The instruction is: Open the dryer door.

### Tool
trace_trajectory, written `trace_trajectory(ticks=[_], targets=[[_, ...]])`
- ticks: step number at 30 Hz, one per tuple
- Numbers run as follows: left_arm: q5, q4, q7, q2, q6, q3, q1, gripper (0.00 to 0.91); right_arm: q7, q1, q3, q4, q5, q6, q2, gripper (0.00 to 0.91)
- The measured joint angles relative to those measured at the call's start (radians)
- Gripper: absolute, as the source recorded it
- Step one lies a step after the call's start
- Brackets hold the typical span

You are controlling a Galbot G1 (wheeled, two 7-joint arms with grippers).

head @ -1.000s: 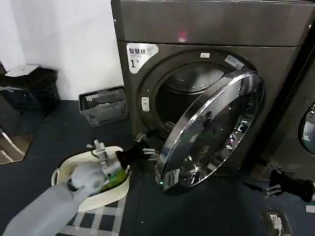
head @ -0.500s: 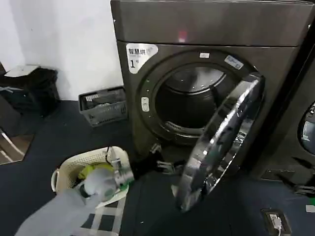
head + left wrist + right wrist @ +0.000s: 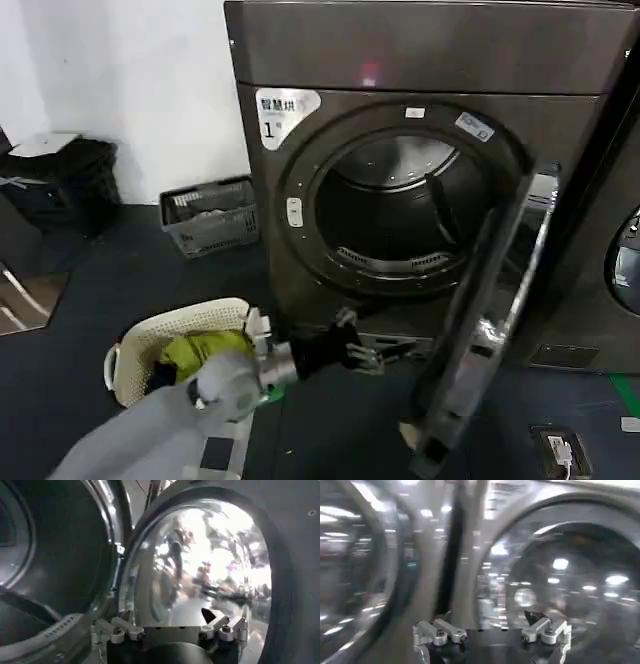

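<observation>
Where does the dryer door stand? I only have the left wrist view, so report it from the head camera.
Observer: The dryer door stands wide open, edge-on to the head camera, at the right side of the drum opening.
Operator: Place my left gripper against the machine.
Observer: The left gripper is low in front of the dryer, below the drum opening and left of the door's lower edge, jaws open with nothing between them.
Operator: Check the floor beside that arm.
Observer: A cream laundry basket holding green cloth stands on the floor at the robot's left, beside the arm.
</observation>
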Motion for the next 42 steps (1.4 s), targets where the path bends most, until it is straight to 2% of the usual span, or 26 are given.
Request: trace_trajectory(ticks=[7,17,19,26,42], targets=[[-0.007,0.024,-0.001,-0.051,0.001,0.062,-0.065,0.907,0.176,-0.023,0.036,0.038,-0.078,-0.053,0.014,0.907],[-0.020,0.063,-0.005,-0.125,0.003,0.131,-0.153,0.907,0.379,-0.016,0.116,0.055,-0.087,-0.148,-0.015,0.907],[-0.020,0.069,-0.005,-0.142,0.003,0.144,-0.166,0.907,0.401,-0.012,0.138,0.055,-0.097,-0.148,-0.019,0.907],[-0.020,0.093,-0.009,-0.187,0.004,0.192,-0.201,0.907,0.458,0.004,0.215,0.061,-0.206,-0.140,-0.026,0.907],[-0.043,0.150,-0.046,-0.300,0.009,0.276,-0.273,0.907,0.482,-0.037,0.403,0.021,-0.272,-0.162,-0.077,0.907]])
